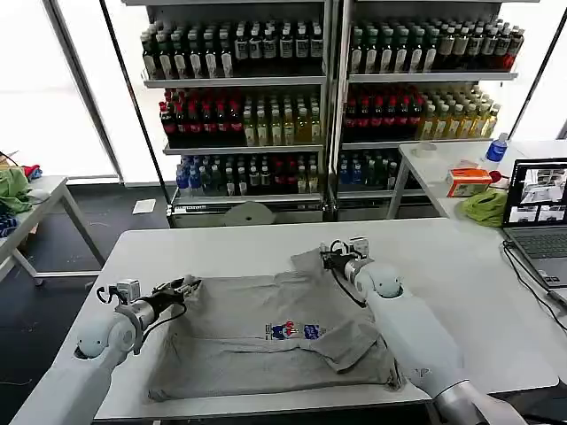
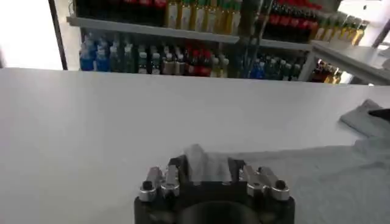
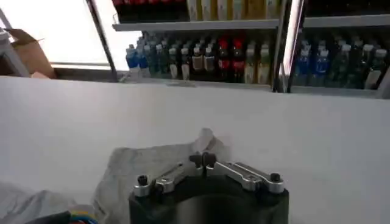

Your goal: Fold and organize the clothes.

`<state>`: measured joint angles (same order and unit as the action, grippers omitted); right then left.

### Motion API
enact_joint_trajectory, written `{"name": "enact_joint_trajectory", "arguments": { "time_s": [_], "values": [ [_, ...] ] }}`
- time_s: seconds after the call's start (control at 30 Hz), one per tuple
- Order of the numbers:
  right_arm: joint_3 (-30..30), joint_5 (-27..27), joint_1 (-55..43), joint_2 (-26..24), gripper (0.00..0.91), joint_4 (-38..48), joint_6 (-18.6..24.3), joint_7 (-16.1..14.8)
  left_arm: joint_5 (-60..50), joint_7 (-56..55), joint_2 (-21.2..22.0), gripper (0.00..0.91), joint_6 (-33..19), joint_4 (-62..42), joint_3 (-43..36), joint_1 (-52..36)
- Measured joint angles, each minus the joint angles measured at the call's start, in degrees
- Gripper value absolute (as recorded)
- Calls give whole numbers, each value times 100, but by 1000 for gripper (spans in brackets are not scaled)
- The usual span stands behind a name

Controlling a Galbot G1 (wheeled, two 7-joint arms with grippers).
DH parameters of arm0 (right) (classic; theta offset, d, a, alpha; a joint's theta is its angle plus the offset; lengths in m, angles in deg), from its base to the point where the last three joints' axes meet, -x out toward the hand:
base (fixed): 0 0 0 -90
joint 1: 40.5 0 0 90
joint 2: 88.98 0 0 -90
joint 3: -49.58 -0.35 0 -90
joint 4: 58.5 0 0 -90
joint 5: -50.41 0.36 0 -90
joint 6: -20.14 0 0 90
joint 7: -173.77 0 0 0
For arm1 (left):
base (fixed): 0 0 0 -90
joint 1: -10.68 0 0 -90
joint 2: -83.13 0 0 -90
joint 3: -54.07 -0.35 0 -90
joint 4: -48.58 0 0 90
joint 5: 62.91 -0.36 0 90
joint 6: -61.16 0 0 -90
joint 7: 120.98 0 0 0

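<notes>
Grey shirt (image 1: 266, 332) lengthwise across table (image 1: 461, 266), collar rightward.

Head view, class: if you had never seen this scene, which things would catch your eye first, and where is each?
A light grey shirt lies spread across the white table, its small multicoloured chest print near the middle. The left end effector pinches the shirt's left edge, and the right end effector pinches its far right corner. Behind the table, shelves of bottled drinks fill the back wall.
</notes>
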<state>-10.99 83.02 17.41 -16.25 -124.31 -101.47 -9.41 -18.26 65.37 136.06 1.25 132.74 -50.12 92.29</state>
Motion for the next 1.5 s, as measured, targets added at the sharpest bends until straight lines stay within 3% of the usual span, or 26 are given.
{"name": "enact_joint_trajectory", "arguments": {
  "time_s": [0.77, 1.5],
  "values": [
    [-348, 722, 456, -375, 0, -1025, -116, 328, 233, -378, 32, 10, -452, 433, 109, 200],
    [-1485, 1651, 2445, -1460, 0, -3762, -112, 784, 204, -734, 93, 10, -636, 2266, 1321, 1862]
  ]
}}
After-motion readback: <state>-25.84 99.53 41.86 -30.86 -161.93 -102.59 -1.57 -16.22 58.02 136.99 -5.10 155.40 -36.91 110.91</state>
